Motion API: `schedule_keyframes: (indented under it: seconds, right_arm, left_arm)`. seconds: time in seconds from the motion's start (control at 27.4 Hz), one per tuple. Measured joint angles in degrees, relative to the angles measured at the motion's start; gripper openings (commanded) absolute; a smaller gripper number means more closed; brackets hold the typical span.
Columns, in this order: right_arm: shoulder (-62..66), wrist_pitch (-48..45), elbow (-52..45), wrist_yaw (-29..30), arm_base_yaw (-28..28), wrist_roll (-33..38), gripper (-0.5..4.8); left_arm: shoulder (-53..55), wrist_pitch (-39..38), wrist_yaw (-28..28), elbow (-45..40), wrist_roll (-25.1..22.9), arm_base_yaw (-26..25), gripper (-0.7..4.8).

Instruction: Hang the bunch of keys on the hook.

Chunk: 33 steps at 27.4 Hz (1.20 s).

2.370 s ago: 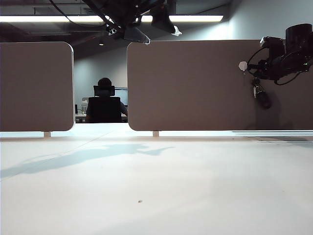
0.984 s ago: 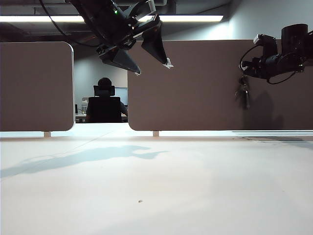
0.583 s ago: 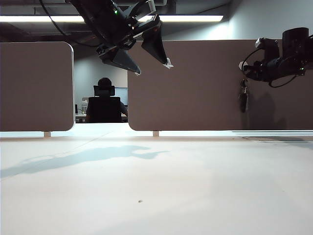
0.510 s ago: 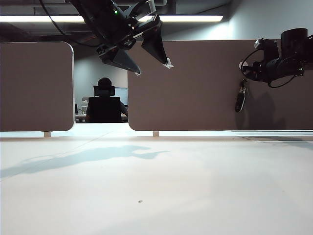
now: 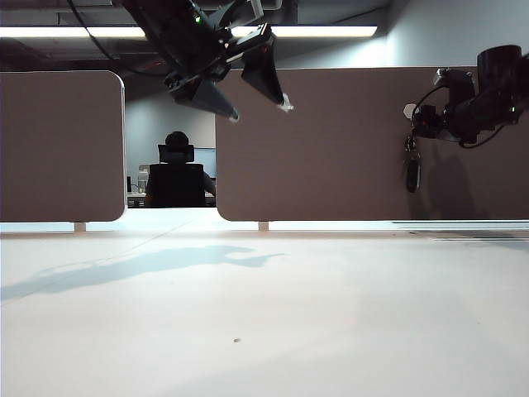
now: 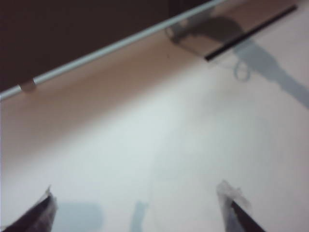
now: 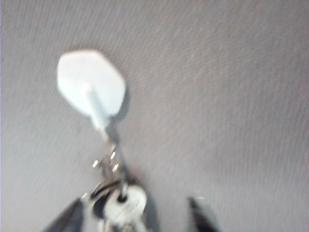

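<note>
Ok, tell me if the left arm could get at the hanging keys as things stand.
Probably not easily. The left gripper hangs open, high at the middle of the exterior view, with nothing between it and the bunch of keys on the hook, but the right gripper sits close around them.

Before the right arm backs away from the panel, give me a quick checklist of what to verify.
1. Bunch of keys hangs from the hook: ok, the ring sits on the thin hook in the right wrist view.
2. Right gripper open, fingers either side of the keys: ok.
3. Fingers clear of the keys: cannot tell, blurred.
4. Keys hanging straight against the panel: ok in the exterior view.
5. Left gripper open, empty, raised above the table, away from the hook: ok.
</note>
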State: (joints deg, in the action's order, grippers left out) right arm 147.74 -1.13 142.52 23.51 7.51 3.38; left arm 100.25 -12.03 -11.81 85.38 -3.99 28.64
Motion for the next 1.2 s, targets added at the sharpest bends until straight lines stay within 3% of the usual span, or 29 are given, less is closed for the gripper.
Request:
schedule_keyframes:
  seconds: [0.04,0.15,0.22,0.33,0.36,0.62,0.73,0.88,1.13,1.2]
  right_arm:
    - [-0.9,2.7,0.0,0.0,0.0,0.0,0.07]
    - [-5.6,11.4,0.2,0.0,-0.3,-1.5,-0.09]
    - [-7.5,14.8,0.4,-0.2,-0.8,-3.2,-0.09]
    - [-10.3,20.5,0.3,-0.6,-2.2,-4.2,-0.09]
    - [-11.3,21.9,0.1,-1.4,-2.7,-4.4,-0.09]
    - [-19.5,26.6,0.0,-4.3,-3.8,-5.5,-0.09]
    - [-22.7,29.2,0.0,-4.4,-4.1,-6.2,-0.09]
    - [-27.5,30.8,-2.3,-4.5,-5.3,-6.4,-0.09]
    - [-42.8,30.1,-17.1,-4.5,-8.5,-7.9,-0.09]
    - [-49.2,28.9,-25.4,-4.9,-9.1,-8.9,-0.09]
  left_arm:
    - [-0.2,0.5,0.1,0.1,0.2,0.0,4.79]
    - [-2.4,-4.5,-0.9,0.1,1.3,0.0,4.6]
    - [-4.4,-8.1,-1.0,0.1,1.2,0.0,3.13]
    - [-8.2,-11.6,-1.0,0.1,1.1,0.0,0.35]
    - [-9.6,-12.6,-1.0,0.0,1.1,0.0,-0.06]
    - [-21.6,-16.4,-1.8,0.2,1.3,0.0,-0.05]
    - [-26.8,-22.0,0.4,-0.3,1.7,0.0,-0.05]
    - [-35.2,-23.5,1.5,-3.1,2.2,0.0,-0.05]
    - [-54.3,-23.4,4.9,-10.6,5.8,0.0,-0.05]
    - [-59.1,-23.1,5.7,-12.8,6.3,0.0,-0.05]
